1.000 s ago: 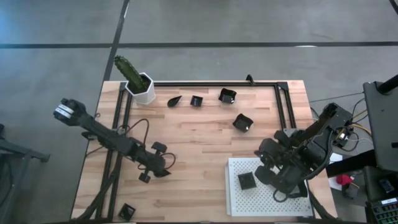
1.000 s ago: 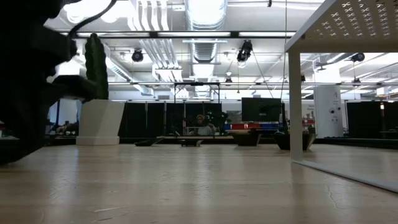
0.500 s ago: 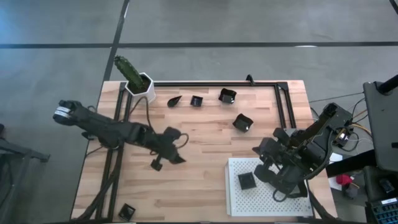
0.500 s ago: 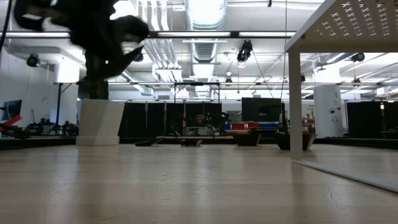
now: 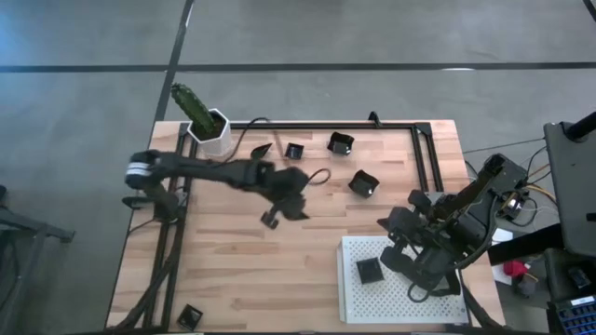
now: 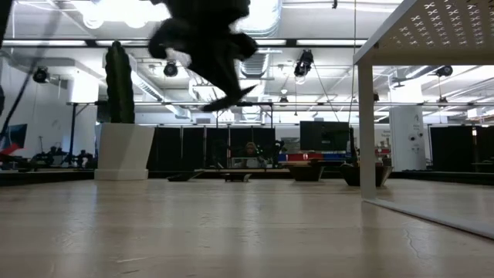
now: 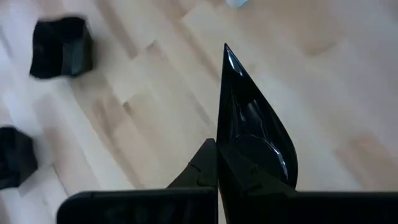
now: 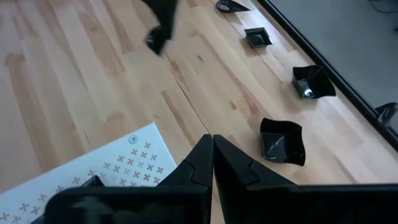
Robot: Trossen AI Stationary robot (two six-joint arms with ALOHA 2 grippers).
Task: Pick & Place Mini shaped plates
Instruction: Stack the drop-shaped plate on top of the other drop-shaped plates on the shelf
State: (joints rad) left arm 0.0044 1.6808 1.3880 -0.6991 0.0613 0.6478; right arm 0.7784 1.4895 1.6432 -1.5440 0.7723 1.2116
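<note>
Swinging trayward, my left gripper [image 7: 219,163] pinches a glossy black teardrop plate [image 7: 255,130]; one square dish [image 5: 371,270] delivered, several left.

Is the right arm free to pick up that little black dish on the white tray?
Probably yes. The right gripper, shut and empty, hovers near but well above the dish on the white tray; nothing lies between, though it must open first.

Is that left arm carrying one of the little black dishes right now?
Yes: in the left wrist view, the left gripper is shut on a glossy black leaf-shaped plate, lifted above the wooden table.
</note>
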